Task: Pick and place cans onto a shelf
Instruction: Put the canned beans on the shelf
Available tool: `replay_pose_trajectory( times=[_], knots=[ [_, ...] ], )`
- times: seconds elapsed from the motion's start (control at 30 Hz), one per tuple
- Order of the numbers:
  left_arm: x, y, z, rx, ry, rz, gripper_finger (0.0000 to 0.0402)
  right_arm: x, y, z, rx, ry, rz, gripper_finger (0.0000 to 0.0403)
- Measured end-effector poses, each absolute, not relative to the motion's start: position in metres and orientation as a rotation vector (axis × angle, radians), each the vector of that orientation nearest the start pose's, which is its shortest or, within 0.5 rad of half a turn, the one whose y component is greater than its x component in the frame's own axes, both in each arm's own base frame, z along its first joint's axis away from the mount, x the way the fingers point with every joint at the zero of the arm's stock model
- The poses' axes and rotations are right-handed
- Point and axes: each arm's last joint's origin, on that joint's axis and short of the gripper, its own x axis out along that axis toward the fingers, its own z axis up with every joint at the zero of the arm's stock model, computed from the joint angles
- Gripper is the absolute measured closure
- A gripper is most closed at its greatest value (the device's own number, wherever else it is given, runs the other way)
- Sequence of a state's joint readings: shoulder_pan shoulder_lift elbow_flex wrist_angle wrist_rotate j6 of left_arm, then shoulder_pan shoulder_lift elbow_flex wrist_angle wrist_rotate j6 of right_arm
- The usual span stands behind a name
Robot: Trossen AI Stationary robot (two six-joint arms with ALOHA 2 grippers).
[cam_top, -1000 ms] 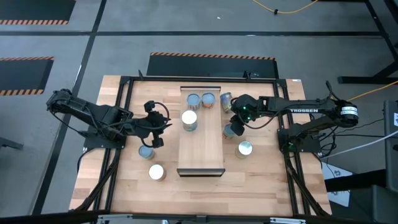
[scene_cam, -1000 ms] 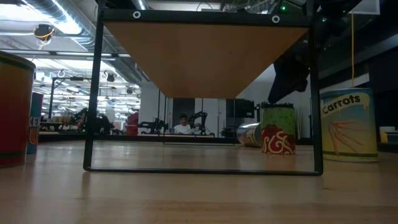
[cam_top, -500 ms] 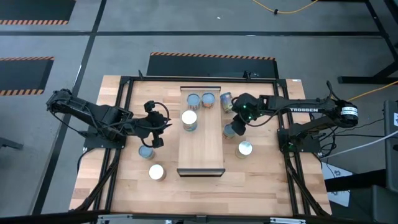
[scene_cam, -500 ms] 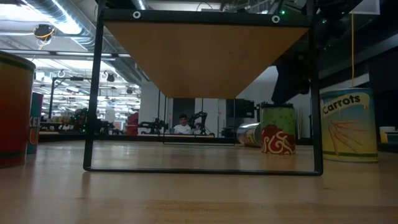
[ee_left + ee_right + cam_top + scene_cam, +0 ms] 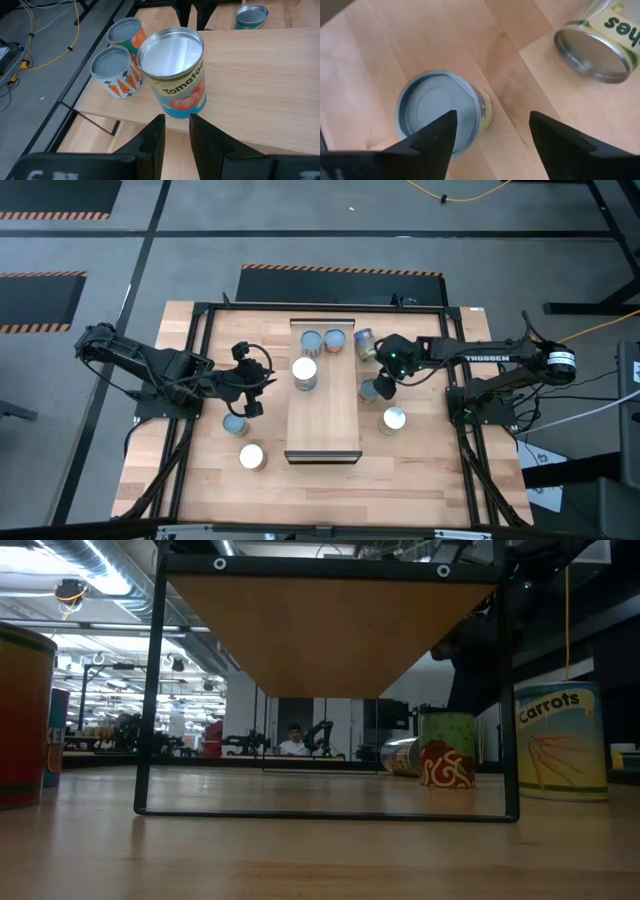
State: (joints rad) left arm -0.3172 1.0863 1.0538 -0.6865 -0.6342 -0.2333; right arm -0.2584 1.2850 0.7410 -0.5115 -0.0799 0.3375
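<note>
The right gripper (image 5: 378, 376) hangs just right of the shelf (image 5: 323, 420), fingers spread above an upright can (image 5: 440, 112) it does not hold. The left gripper (image 5: 175, 132), left of the shelf, points its narrowly parted, empty fingers at a tomato can (image 5: 176, 70) standing on the shelf.

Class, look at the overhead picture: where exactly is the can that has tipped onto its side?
In the high view the tipped can lies on the table just right of the shelf's far end, beside two upright cans there and close to the open right gripper.
</note>
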Motion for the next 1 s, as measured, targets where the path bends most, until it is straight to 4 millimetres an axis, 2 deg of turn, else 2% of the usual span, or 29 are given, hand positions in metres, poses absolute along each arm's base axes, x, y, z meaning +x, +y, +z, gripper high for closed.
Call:
replay_pose_trajectory(
  times=[0.13,0.37,0.8,1.0],
  knots=[
    [0.207,-0.050,0.329,0.107,0.600,0.374,0.0320,0.227,-0.057,0.195,0.482,0.997,-0.335,0.0164],
    [0.207,-0.050,0.329,0.107,0.600,0.374,0.0320,0.226,-0.056,0.185,0.506,0.975,-0.291,0.0224],
    [0.207,-0.050,0.329,0.107,0.600,0.374,0.0320,0.227,-0.056,0.186,0.507,0.960,-0.264,0.0389],
    [0.207,-0.050,0.329,0.107,0.600,0.374,0.0320,0.228,-0.056,0.187,0.510,0.962,-0.266,0.0389]
  ],
)
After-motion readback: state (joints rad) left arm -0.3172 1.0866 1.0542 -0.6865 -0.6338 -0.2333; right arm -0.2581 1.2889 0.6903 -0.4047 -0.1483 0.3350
